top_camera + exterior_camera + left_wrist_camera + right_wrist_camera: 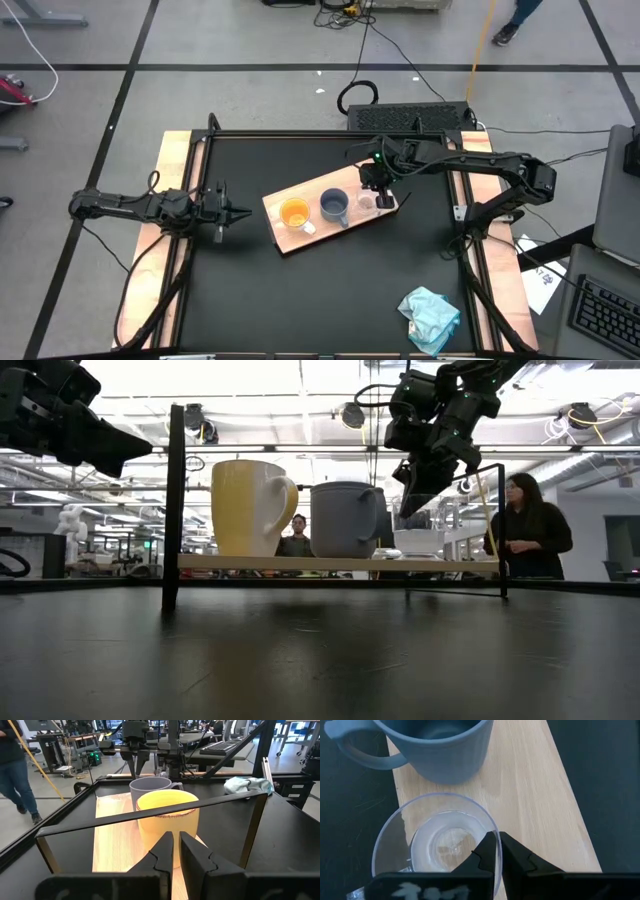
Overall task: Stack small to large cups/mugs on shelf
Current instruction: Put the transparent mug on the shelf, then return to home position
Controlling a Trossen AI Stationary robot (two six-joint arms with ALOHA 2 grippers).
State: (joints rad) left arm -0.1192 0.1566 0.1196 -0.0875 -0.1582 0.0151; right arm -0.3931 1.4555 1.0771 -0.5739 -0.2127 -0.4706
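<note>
On the light-wood shelf (310, 192), three vessels stand upright in a row on their bases. They are the orange mug (295, 213), the blue-grey mug (334, 206) and the clear glass cup (366, 203). My right gripper (496, 842) is shut and slants down to the glass cup (440, 840), near its rim. In the low view its fingertips (408, 510) reach a little below the cup's rim, at its wall. My left gripper (176, 845) is shut on nothing. It points level at the orange mug (167, 825) from the table's left side (243, 213).
A pale teal cloth (432, 312) lies crumpled at the table's near right corner. A black frame (175, 500) runs round the tabletop, with wooden strips along both sides. People (525, 525) stand in the room beyond the far edge.
</note>
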